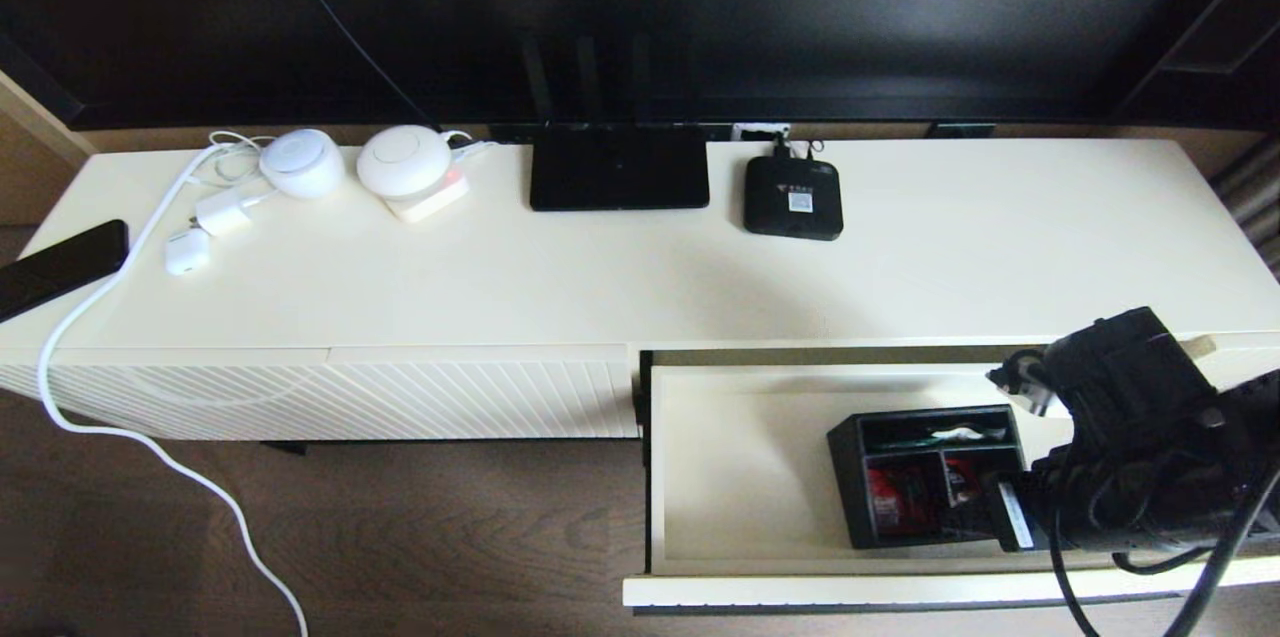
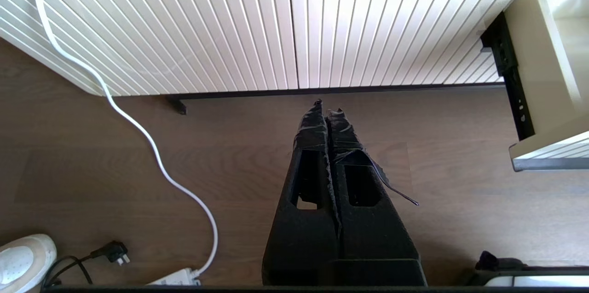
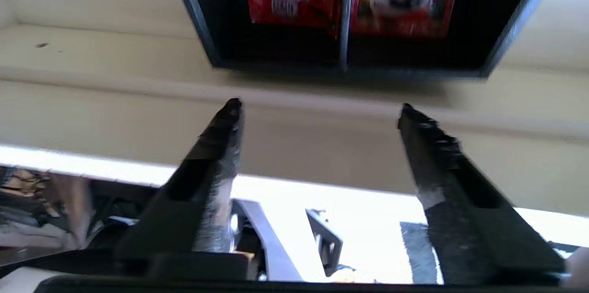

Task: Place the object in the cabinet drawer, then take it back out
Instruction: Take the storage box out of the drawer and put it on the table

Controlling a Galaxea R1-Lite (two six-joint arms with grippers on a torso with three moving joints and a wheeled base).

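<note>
The cream cabinet drawer (image 1: 740, 457) stands pulled out at the right of the cabinet. The black organizer box (image 1: 925, 472) sits on its floor, with red and white items in its compartments. My right gripper (image 1: 1010, 512) is at the box's front right corner. In the right wrist view that gripper (image 3: 317, 106) is open and empty, with the organizer box (image 3: 354, 17) just beyond the fingertips and apart from them, above the drawer's cream wall (image 3: 92, 113). My left gripper (image 2: 327, 106) is shut and empty, parked over the wooden floor in front of the cabinet.
On the cabinet top lie a flat black router (image 1: 618, 167), a small black set-top box (image 1: 793, 199), white round devices (image 1: 403, 160), chargers and a phone (image 1: 60, 265). A white cable (image 2: 138, 127) trails down to the floor. The closed diagonally ribbed front (image 1: 400, 397) is left of the drawer.
</note>
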